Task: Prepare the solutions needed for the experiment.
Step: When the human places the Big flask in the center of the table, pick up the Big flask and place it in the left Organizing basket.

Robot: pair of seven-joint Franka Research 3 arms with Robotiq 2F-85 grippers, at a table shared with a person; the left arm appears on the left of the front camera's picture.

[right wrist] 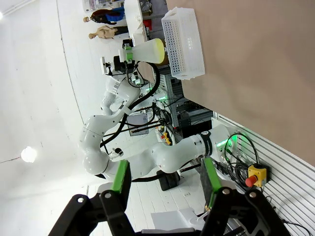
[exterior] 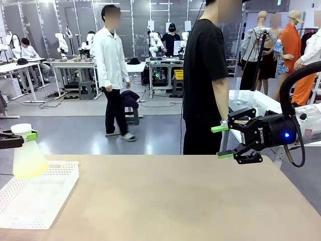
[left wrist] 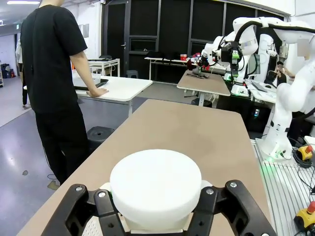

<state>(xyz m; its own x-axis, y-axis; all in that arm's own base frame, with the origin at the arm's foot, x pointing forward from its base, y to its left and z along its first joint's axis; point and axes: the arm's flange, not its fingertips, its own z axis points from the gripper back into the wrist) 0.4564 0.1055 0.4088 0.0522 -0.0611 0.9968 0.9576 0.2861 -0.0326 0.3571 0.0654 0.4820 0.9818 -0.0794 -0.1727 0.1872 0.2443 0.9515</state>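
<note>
The left hand (exterior: 24,137) is clamped on the neck of a flask (exterior: 27,155) of yellow-green liquid, raised over a white tray (exterior: 55,188) on the worktop (exterior: 190,201). The right hand (exterior: 221,142) waits apart and empty, so most of the preparation seems left.

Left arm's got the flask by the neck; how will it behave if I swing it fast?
Likely light: the flask holds little yellow-green liquid. That liquid would probably slosh but stay in, given the white cap. Held only at the neck by the left gripper, it may pivot.
</note>
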